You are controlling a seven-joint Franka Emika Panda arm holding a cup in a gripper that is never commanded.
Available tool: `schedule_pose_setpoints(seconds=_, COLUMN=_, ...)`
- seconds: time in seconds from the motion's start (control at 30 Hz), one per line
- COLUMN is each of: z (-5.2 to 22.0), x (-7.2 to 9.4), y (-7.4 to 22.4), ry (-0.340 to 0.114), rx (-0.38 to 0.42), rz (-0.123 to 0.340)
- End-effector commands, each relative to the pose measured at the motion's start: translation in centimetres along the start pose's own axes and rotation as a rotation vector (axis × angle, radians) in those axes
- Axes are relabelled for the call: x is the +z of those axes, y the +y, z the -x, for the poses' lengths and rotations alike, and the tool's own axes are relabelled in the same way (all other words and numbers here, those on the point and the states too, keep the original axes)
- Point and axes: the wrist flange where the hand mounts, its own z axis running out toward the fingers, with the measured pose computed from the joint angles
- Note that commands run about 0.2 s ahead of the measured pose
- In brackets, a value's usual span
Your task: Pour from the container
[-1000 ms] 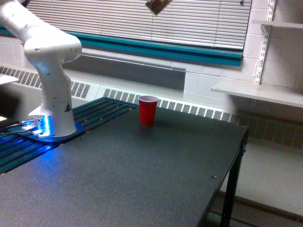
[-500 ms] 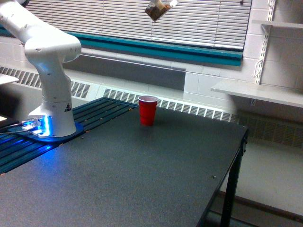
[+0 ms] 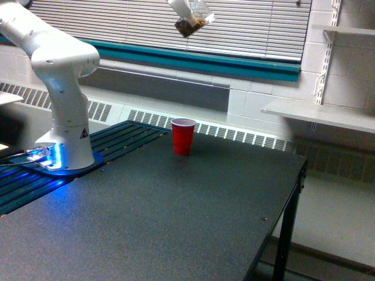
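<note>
Clear cup [image 3: 191,19] with brown grains hangs tilted at the top centre of the frame, high above the red cup [image 3: 183,136] on the black table [image 3: 176,222]. Gripper [image 3: 177,4] barely shows; its grip cannot be told.

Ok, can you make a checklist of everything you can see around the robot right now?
Surface: dark table, bare apart from one cup.
Job's things: clear cup with brown contents, tilted, high above the red cup, which stands upright.
Clutter: nothing seen.
Grippers: mostly out of frame at the top; grip cannot be judged.
Cables: some beside the blue-lit robot base.
Surroundings: window blinds, wall shelves, radiator grille.
</note>
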Motion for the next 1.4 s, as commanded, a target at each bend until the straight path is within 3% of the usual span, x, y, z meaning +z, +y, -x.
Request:
schedule_pose_setpoints(seconds=0.03, z=1.7, x=0.6, y=0.1, ry=-0.029, rx=0.072, rz=0.013)
schedule_pose_setpoints(seconds=0.77, z=5.7, x=3.4, y=1.9, ry=-0.120, rx=0.189, rz=0.092)
schedule_pose_setpoints(seconds=1.4, z=7.1, x=6.3, y=3.4, ry=-0.177, rx=0.293, rz=0.174)
